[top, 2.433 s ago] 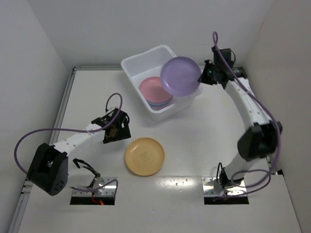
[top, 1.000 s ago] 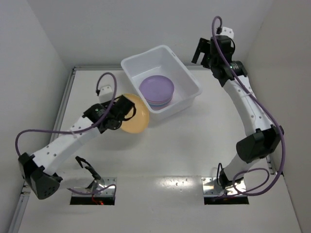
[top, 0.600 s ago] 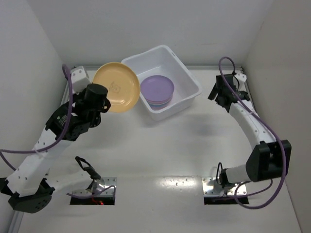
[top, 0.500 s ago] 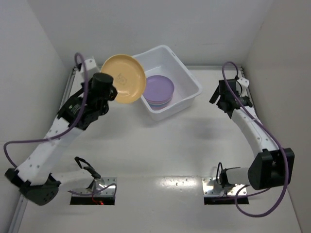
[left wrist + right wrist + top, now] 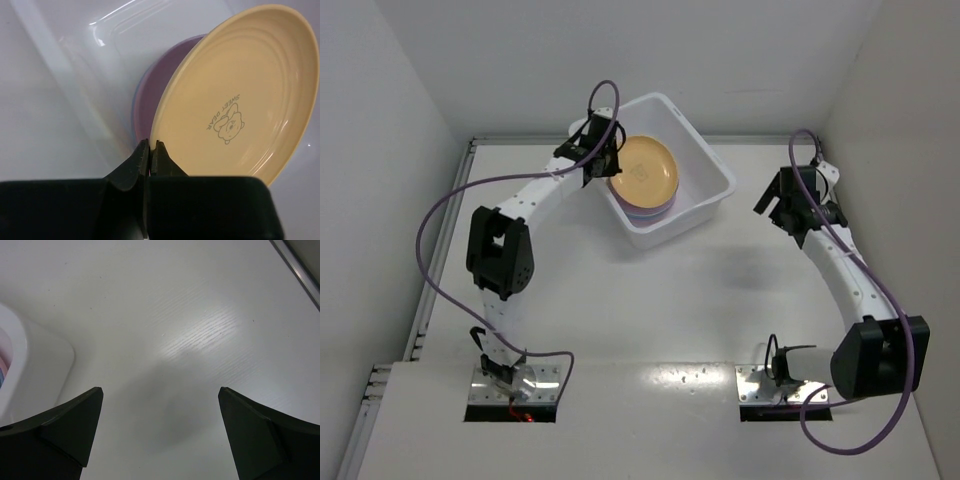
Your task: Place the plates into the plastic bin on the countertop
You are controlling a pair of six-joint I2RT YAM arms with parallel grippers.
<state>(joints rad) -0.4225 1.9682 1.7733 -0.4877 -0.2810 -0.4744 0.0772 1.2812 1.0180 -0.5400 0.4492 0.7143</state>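
A: Clamped shut on the near rim of the yellow plate [image 5: 645, 168], left gripper [image 5: 603, 163] reaching in over the plastic bin [image 5: 705, 205].

B: Same from the wrist. Pinched thin between the jaws, face up, tilted, stretching away from the gripper toward the bin's far side.

A: And underneath?

B: Purple plate [image 5: 147, 97], topping the stack in the bin, straight below and close. Impossible to say whether touching yet.

A: So no sideways travel needed?

B: Hardly any, by the look of things. Already lined up over the stack. Probably just a matter of levelling the tilt, easing down, then letting go.

A: Right gripper [image 5: 788, 208]?

B: Spread wide, holding nothing. Hanging over the countertop [image 5: 700, 290], well off to the bin's right, with only a bin corner showing at the edge of its wrist view. Farther from the stack by a long way, so clearly a left-arm job.
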